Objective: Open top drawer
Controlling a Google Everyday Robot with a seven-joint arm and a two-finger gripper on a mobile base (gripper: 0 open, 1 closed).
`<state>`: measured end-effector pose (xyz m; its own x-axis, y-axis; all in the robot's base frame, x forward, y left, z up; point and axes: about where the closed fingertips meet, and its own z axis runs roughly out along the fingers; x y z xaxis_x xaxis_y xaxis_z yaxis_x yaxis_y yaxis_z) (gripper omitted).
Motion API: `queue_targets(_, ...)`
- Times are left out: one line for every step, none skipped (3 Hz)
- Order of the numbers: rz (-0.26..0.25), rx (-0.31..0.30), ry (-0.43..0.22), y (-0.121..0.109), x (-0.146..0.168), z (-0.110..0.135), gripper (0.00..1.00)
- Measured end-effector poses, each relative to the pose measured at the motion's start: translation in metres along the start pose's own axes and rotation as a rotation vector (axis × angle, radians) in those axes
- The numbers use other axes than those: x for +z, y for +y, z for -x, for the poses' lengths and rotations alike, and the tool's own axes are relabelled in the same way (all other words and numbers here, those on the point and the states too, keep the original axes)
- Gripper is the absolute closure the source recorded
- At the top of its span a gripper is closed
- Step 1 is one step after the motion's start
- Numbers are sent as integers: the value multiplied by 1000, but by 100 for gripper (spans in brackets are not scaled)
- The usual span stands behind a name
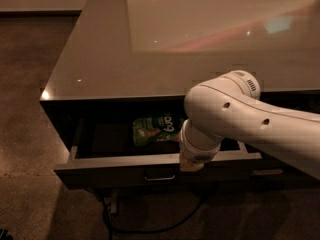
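The top drawer (pixel 115 164) stands pulled out from under the grey counter. Its flat dark front faces me, with a small metal pull handle (pixel 160 176) at its centre. A green snack bag (pixel 152 129) lies on the drawer floor near the back. My gripper (pixel 191 165) hangs at the end of the white arm (pixel 240 121), which reaches in from the right. It sits at the drawer's front rim, just right of and above the handle. Its tip shows just below the wrist.
The glossy grey countertop (pixel 150 44) covers the drawer cabinet. A dark cable (pixel 145 229) runs over the speckled floor below the drawer. A slimmer dark drawer front (pixel 280 173) lies at the right under the arm. Open floor lies to the left.
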<state>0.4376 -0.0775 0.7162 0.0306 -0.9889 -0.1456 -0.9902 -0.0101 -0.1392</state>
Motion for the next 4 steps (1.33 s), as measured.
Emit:
queue_targets(0, 0, 0, 0, 0, 0, 36)
queue_targets(0, 0, 0, 0, 0, 0, 12)
queue_targets(0, 0, 0, 0, 0, 0, 0)
queue_targets(-10, 4, -7, -2, -2, -2, 0)
